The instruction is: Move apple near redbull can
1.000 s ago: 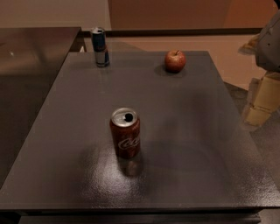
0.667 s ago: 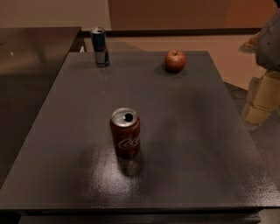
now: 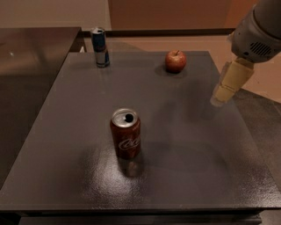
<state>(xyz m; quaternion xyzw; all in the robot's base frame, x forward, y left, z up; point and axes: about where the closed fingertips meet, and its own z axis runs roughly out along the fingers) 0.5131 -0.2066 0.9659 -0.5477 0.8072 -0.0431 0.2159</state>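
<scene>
1. The apple (image 3: 175,61), small, round and red with a dark stem dimple, sits far right on the dark worktop (image 3: 189,176).
2. The redbull can (image 3: 100,47) stands upright far left, well apart from it.
3. The hand (image 3: 219,96) hangs over the worktop's right edge; I cannot tell whether it is spread.

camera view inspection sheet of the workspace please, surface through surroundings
surface: dark grey table, glossy sheen towards the front
job's things: apple at far right; redbull can upright at far left corner; well apart
clutter: opened cola can upright, centre front
grippers: gripper in the air near the table's right edge, nearer the camera than the apple, touching nothing
cables: nothing seen
surroundings: dark counter at left; tan wall behind
</scene>
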